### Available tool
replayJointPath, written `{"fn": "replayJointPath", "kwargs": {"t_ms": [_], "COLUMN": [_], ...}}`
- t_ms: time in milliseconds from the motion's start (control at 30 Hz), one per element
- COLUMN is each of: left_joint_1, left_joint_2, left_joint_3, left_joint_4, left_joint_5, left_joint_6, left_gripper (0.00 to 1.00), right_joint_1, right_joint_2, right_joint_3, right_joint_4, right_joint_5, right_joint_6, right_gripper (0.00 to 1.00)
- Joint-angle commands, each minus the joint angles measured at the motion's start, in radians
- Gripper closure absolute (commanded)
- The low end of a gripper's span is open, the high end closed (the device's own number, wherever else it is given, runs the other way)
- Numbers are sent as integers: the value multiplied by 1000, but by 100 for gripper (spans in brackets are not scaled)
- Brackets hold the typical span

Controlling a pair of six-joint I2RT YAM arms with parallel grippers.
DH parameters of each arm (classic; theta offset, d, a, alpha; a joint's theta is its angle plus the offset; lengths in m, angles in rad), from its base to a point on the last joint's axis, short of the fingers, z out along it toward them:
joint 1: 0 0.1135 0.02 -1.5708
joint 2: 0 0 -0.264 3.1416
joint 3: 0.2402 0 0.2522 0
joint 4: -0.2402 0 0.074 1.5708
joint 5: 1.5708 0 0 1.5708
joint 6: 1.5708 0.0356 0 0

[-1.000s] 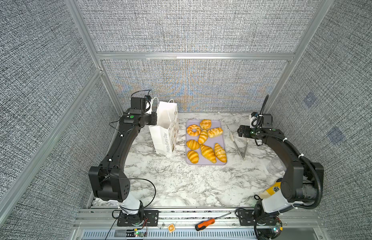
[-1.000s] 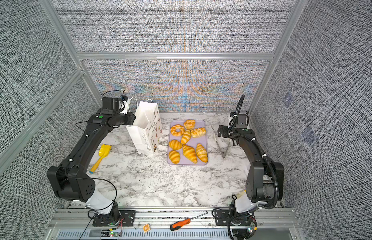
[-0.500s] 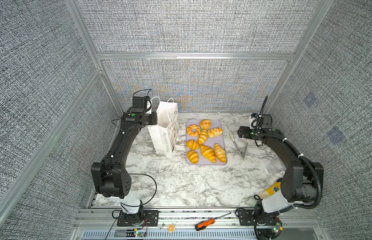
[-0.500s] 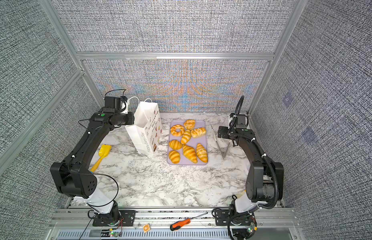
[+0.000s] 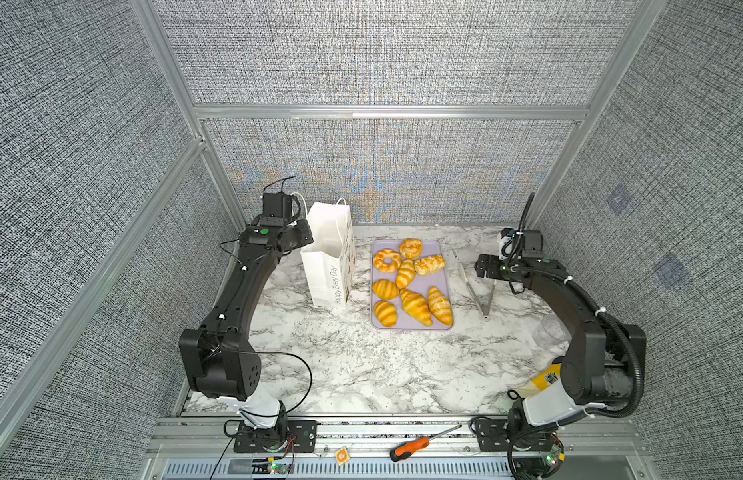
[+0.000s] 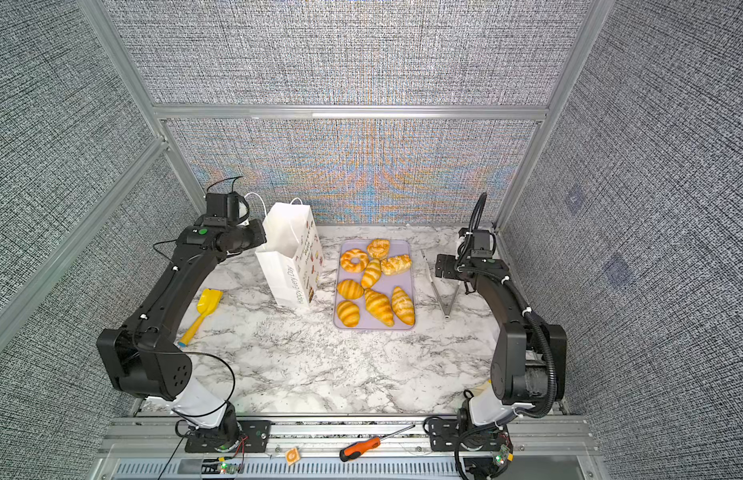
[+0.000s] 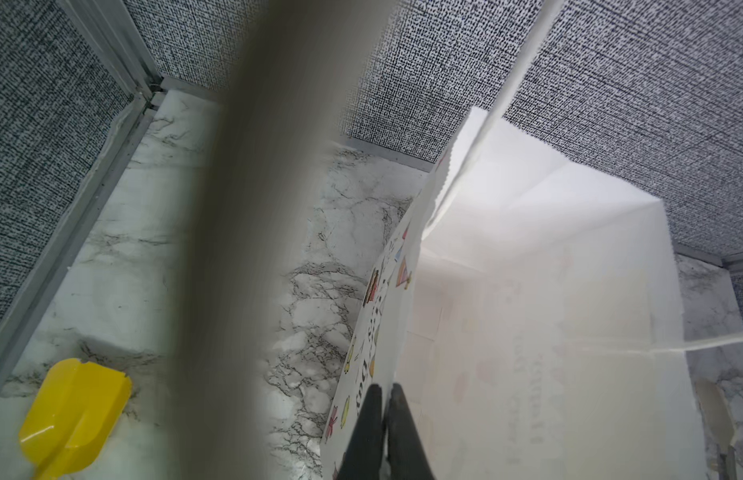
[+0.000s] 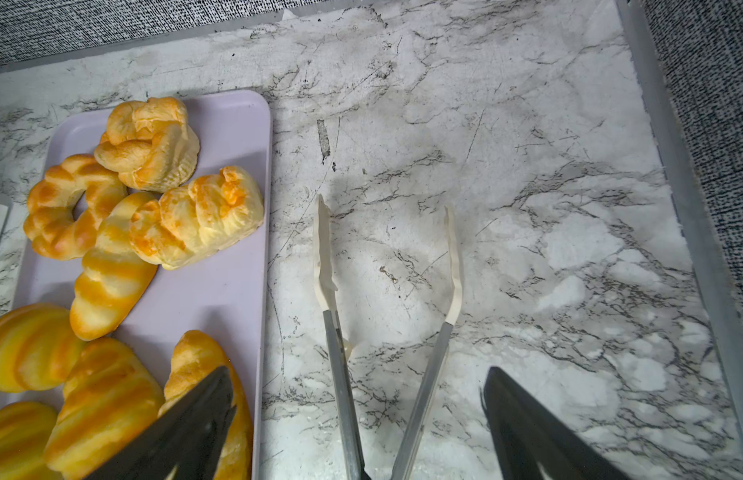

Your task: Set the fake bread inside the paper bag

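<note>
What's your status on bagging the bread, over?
Left gripper shut on paper bag rim. Right gripper open above tongs. All eight bread pieces on tray, none bagged. Nothing between tray and bag.

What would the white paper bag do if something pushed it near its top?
Probably tip: the paper bag stands tall on a narrow base. Its thin walls look floppy, likely crumpling. It looks empty, so light; the left pincer pinching its rim may steady it.
</note>
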Motion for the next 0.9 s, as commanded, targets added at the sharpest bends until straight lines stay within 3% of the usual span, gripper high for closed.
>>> {"fn": "replayJointPath", "kwargs": {"t_ms": [0,400,867], "left_joint_1": [1,-14,-22], "left_joint_2": [-17,-30,-48], "left_joint_3": [-19,-31,-65], "left_joint_4": [52,73,92], "left_joint_5": [-15,-63,-68], "left_joint_6": [-65,-124,-96], "left_gripper": [95,97,93], "right_joint_1": [0,0,0], "right_joint_2": [-5,-2,-8], "right_joint_3": [-4,-7,-33], "right_joint_4": [-8,-5,-21], "right_joint_5": [4,7,13], "right_joint_6": [-11,-11,-17], "right_gripper": [4,4,5]}}
